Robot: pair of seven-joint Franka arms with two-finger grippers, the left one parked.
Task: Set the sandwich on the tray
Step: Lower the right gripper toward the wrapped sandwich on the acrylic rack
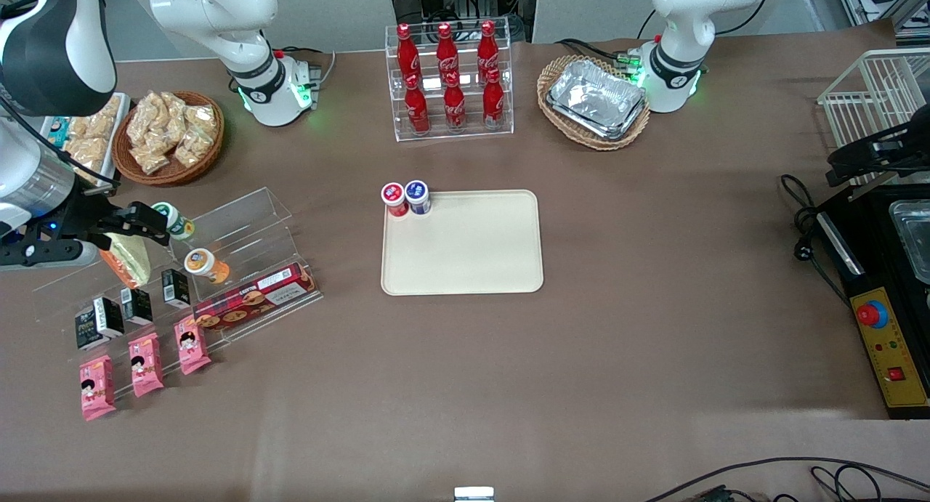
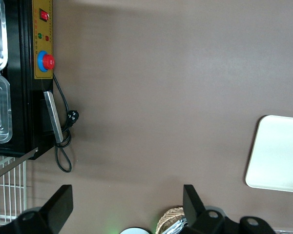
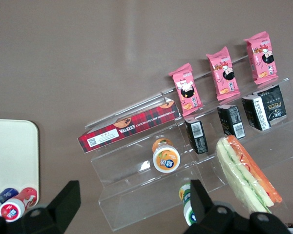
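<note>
Item: sandwich (image 3: 246, 173), one triangular wedge in clear wrap, pale bread with orange and green filling. Location: on a step of the clear stepped shelf (image 1: 240, 229) near the working arm's end of the bench, between the small dark cartons (image 3: 232, 121) and the upper step; it lay on one flat side, long edge running across the step.

Handling (judged, not tested): light, soft, easily crushed; the wrap probably slick and loose. A hold across the two bread faces near the thick middle seemed safest, with gentle pressure only; the pointed end would likely fold.

Tool (image 1: 134, 222): above the shelf, high over the sandwich, fingers spread wide and holding nothing (both fingertips showed well apart in the right wrist view).

Destination: tray (image 1: 465, 248), cream, low rim, at the centre of the bench, well apart from the shelf. Two small tubs (image 1: 405, 197) stood at one corner; the rest lay bare.

Neighbours: an orange-lidded cup (image 3: 166, 157) one step down, and pink packets (image 1: 145, 364) on the lowest step.
</note>
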